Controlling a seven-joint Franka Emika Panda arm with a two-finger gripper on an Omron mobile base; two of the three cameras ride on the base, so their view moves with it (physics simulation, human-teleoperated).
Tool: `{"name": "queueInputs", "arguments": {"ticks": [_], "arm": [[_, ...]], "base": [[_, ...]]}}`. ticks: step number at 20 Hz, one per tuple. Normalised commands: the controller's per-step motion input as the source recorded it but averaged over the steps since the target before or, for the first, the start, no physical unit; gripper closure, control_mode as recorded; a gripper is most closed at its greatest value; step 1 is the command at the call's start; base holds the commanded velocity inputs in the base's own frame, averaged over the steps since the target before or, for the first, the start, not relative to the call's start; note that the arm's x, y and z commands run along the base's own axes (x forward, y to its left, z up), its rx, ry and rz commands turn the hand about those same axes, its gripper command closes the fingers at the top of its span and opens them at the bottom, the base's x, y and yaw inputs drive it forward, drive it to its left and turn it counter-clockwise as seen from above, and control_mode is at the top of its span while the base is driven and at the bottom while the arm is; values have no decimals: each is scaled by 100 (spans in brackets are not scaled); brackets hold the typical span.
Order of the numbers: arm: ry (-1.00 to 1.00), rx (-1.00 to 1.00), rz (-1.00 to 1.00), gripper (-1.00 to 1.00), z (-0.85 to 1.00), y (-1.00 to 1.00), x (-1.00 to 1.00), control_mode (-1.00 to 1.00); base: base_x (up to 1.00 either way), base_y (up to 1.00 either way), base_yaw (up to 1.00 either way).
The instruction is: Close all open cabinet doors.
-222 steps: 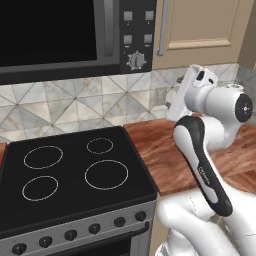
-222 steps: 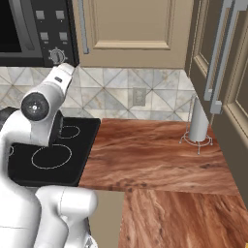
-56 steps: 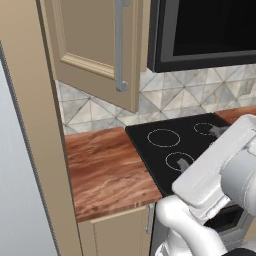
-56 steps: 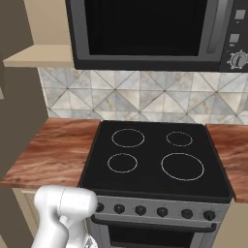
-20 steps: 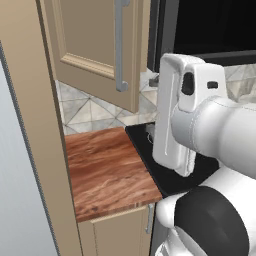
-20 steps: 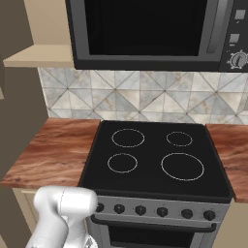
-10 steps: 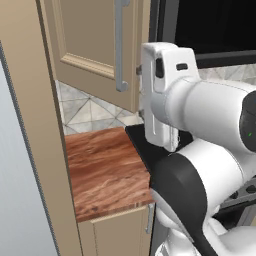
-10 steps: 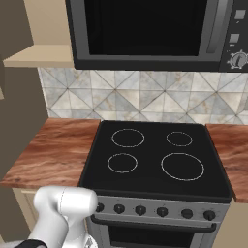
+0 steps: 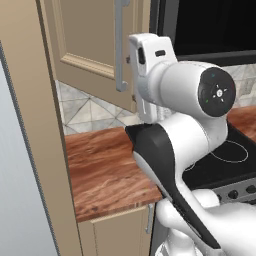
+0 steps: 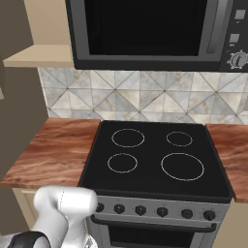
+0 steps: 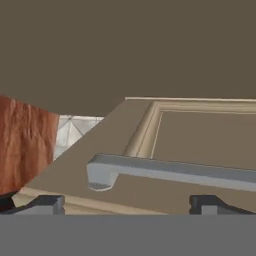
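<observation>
Cabinet door [image 9: 95, 45] ajar, silver handle [image 11: 170, 170] before wide-spread jaws.

Cabinet door [image 9: 90, 45]: beige-tan wood, recessed panel, vertical silver bar handle [image 9: 119, 45]; swung open above the wooden counter, left of the microwave.

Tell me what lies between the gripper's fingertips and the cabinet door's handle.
Nothing: in the hand view the open gripper faces the silver handle on the cabinet door across a bare gap.
</observation>
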Motion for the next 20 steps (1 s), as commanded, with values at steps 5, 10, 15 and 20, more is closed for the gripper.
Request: {"name": "queueInputs", "arguments": {"ticks": [5,10,15,20], "arm": [[-1,-4,0,-100,0,-1,77,-100],[-1,-4,0,-100,-1,-4,80,-100],[0,-4,0,-100,-2,-4,82,-100],[-3,-6,0,-100,-16,-1,75,-100]], "base": [[0,0,0],[0,0,0],[0,0,0],[0,0,0]]}}
